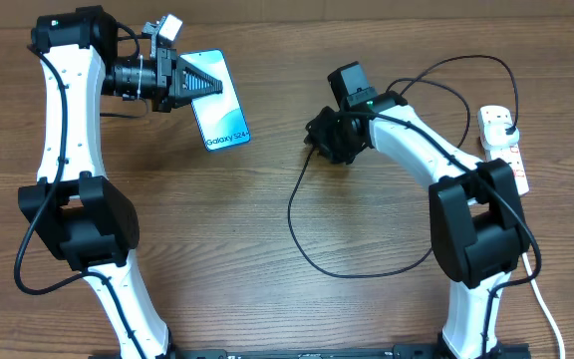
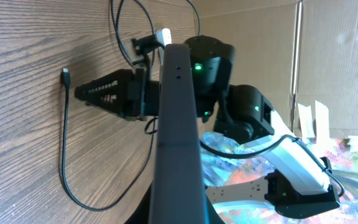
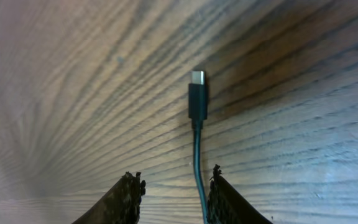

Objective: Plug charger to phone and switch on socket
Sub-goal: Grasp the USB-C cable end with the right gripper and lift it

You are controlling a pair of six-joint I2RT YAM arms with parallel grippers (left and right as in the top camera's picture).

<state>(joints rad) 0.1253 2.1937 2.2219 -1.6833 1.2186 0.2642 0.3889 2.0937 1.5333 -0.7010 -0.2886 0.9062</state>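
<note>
Here the right gripper (image 3: 174,179) stood spread astride the charger (image 3: 195,152), limp, light cable between its jaws, stiff connector tip (image 3: 197,99) just ahead, likely the best hold, while the left gripper (image 1: 212,88) pinched the phone (image 1: 225,125).
</note>
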